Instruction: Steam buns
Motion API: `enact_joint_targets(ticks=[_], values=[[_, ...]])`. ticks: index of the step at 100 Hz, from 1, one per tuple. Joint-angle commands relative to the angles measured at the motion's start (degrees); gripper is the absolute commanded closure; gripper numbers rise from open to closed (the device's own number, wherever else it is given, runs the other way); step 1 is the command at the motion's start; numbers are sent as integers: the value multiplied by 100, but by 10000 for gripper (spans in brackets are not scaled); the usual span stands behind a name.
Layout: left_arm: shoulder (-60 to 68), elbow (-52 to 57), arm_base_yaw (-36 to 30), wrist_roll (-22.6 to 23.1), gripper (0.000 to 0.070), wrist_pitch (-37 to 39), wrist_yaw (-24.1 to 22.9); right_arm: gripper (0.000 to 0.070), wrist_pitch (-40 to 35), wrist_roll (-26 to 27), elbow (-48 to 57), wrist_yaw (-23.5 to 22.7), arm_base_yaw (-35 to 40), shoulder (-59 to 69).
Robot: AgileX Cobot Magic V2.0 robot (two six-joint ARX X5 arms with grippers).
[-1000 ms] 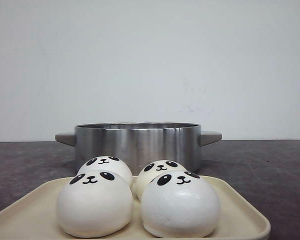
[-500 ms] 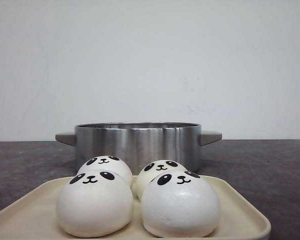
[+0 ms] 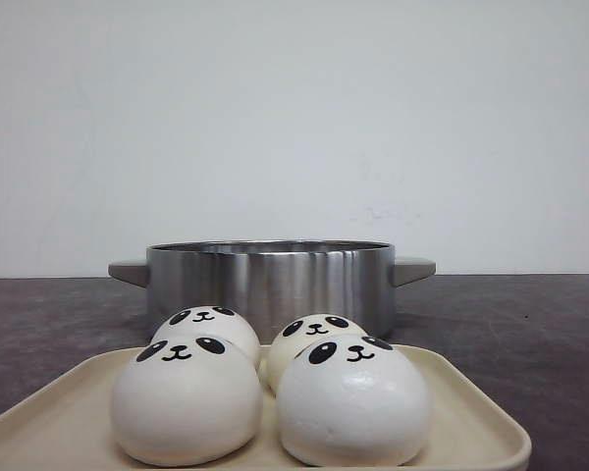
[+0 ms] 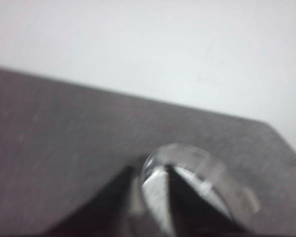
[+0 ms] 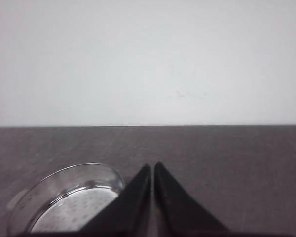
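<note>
Several white buns with black panda faces sit on a beige tray (image 3: pixel 471 412): two at the front (image 3: pixel 187 397) (image 3: pixel 353 402) and two behind them (image 3: pixel 208 329) (image 3: pixel 314 339). Neither gripper shows in the front view. The blurred left wrist view shows my left gripper (image 4: pixel 147 170) with its dark fingers apart over the dark table, empty. The rim of a round steel pot (image 4: pixel 212 173) shows in the gap between them, and I cannot tell if it touches them. My right gripper (image 5: pixel 152 165) has its fingers pressed together with nothing in them.
A steel pot (image 3: pixel 270 280) with two side handles stands just behind the tray. In the right wrist view the steel pot with a perforated metal bottom (image 5: pixel 69 197) stands on the table beside the fingers. A white wall stands behind the dark table.
</note>
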Motion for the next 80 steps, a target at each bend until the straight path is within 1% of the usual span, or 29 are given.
enact_joint_targets(ticks=[1, 3, 4, 5, 6, 17, 28, 40, 44, 51, 60, 63, 67, 80], values=[[83, 256, 0, 103, 166, 44, 155, 184, -131, -136, 278, -122, 4, 129], [109, 310, 0, 105, 124, 48, 210, 82, -162, -94, 334, -162, 4, 164], [122, 337, 0, 105, 107, 48, 236, 43, -177, -68, 358, -181, 4, 177], [136, 354, 0, 105, 97, 48, 254, 11, -184, -44, 382, -208, 4, 190], [142, 374, 0, 105, 93, 48, 271, 0, -188, -20, 404, -240, 4, 203], [155, 428, 0, 105, 98, 35, 315, 0, -164, 170, 557, -586, 4, 280], [129, 428, -44, 101, 104, -70, 313, 2, -127, 319, 645, -767, 13, 376], [136, 428, -223, 96, 104, -166, 319, 86, -129, 525, 734, -1163, 162, 686], [151, 428, -297, 79, 104, -164, 321, 122, -131, 603, 750, -1198, 273, 835], [184, 428, -417, 79, 104, -173, 334, 207, -133, 754, 754, -1211, 575, 1128], [229, 428, -527, 81, 104, -247, 334, 313, -221, 1113, 756, -1185, 1145, 1569], [254, 428, -546, 81, 104, -280, 334, 332, -289, 1191, 761, -1134, 1368, 1740], [282, 428, -568, 83, 104, -319, 334, 336, -402, 1246, 765, -1012, 1672, 1980], [363, 428, -621, 81, 104, -468, 343, 336, -778, 1296, 772, -243, 2704, 2863]])
